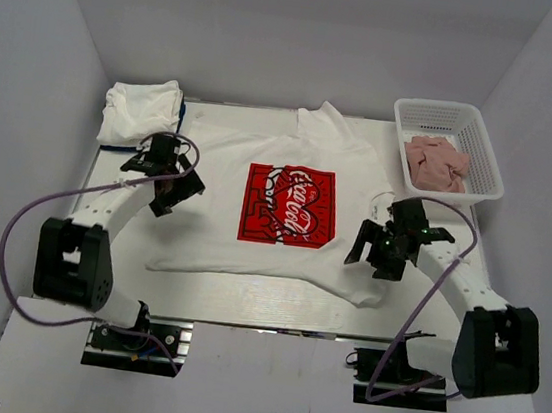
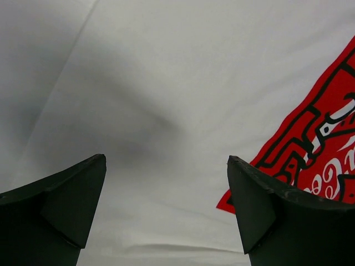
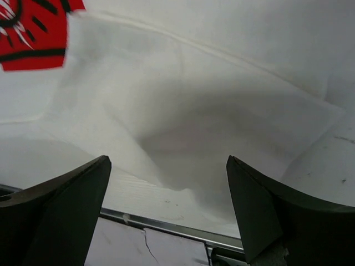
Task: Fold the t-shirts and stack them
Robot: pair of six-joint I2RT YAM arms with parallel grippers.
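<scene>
1 spread t-shirt (image 1: 232,156) lies flat at the centre of the table (image 1: 243,311), collar toward 3 o'clock, hem toward 9 o'clock, front up. Its red print (image 1: 290,205) with white script sits mid-chest. 1 folded t-shirt (image 1: 139,109), a white bundle, sits at the table's 10 o'clock corner, well apart from the print and just beside the spread shirt's 10 o'clock edge.

A white basket (image 1: 491,162) stands at the 2 o'clock corner with pink cloth (image 1: 437,162) inside.

The left gripper (image 1: 178,197) is over the spread shirt at 9 o'clock of the print. Fingers are spread wide and released, nothing between them. In the left wrist view only white fabric shows in the gap, with the print's corner at 3 o'clock, partly behind the finger on that side. The tips do not touch the fabric.

The right gripper (image 1: 372,259) is at 4 o'clock of the print, over the shirt's sleeve near the table's 6 o'clock edge. Fingers are also wide apart, released, gripping nothing. The right wrist view shows a doubled, creased layer of white fabric under the gap, a bit of print at 11 o'clock, and the table's metal rim at 6 o'clock. Contact with the cloth, cannot tell.
</scene>
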